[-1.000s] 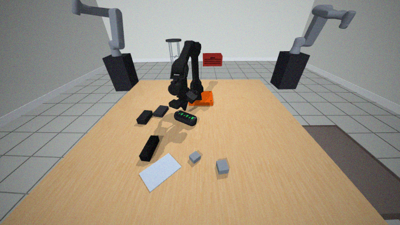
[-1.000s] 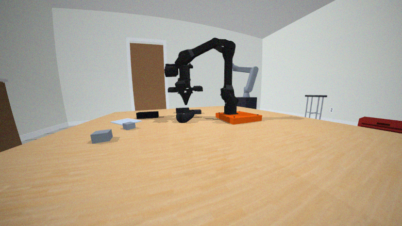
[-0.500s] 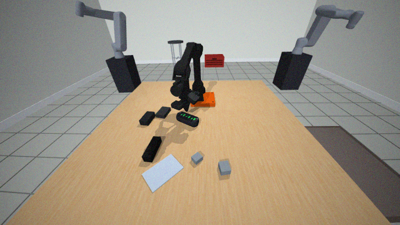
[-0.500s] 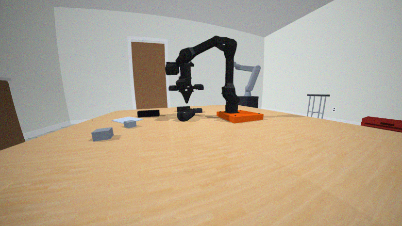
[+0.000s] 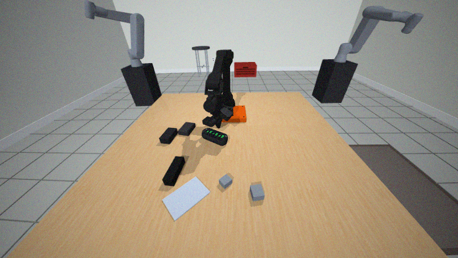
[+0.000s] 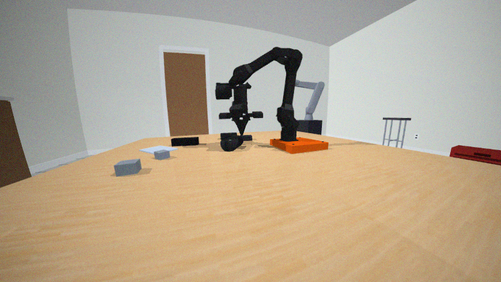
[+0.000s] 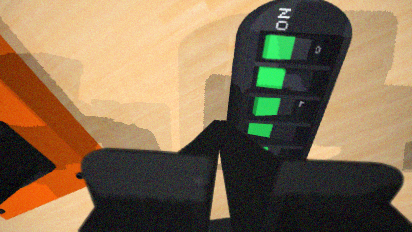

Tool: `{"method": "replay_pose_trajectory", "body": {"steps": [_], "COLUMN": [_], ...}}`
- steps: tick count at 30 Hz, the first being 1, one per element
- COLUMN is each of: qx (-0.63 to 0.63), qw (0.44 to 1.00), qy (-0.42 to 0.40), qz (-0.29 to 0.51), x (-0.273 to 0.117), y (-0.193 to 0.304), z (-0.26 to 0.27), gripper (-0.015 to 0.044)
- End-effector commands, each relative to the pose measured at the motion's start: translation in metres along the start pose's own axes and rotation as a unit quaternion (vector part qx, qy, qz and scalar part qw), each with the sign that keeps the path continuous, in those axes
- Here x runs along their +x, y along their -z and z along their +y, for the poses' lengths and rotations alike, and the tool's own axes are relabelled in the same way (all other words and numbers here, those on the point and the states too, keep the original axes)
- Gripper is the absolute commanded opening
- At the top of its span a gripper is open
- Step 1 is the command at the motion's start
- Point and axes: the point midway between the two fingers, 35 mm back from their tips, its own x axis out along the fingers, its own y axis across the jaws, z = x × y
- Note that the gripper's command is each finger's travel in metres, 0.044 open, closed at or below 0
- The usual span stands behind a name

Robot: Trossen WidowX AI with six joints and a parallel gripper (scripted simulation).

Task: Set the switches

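Note:
The dark grey controller unit [image 5: 214,137] [image 6: 230,143] [image 7: 320,17] sits on the bench with its switches facing up. In the wrist view "ON" is printed at its far end, and green switch ends show along its left side. Four switches show there, plus a sliver of a fifth; the fingers hide the rest. Their exact tilts are hard to tell. The label underneath is hidden. My gripper [image 5: 218,127] [image 6: 241,134] [image 7: 219,126] is shut and empty, pointing down, with its tips low by the unit's green-end side. I cannot tell whether they touch it.
The orange arm base [image 5: 240,113] [image 6: 308,146] stands behind the unit. A black block [image 5: 168,135] and a dark grey block [image 5: 186,128] lie left. A long black block [image 5: 173,170], a white plate [image 5: 186,198] and two grey blocks [image 5: 225,181] [image 5: 256,192] lie nearer the top camera.

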Motion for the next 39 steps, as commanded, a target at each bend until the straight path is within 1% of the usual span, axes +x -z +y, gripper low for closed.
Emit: {"method": "replay_pose_trajectory", "body": {"steps": [1,9,12,18,26,39], "qx": [0.000,0.000,0.001,0.002,0.002,0.002], "qw": [1.000,1.000,1.000,1.000,1.000,1.000], "qy": [0.000,0.001,0.002,0.006,0.006,0.006], "qz": [0.000,0.000,0.000,0.002,0.002,0.002], "x": [0.000,0.000,-0.007,-0.032,-0.027,-0.006], "y": [0.000,0.000,0.010,0.056,0.057,0.057], "z": [0.000,0.000,-0.010,-0.041,-0.042,-0.044], "gripper": [0.0000,0.0000,0.0079,0.0236,0.0440,0.0440]}}
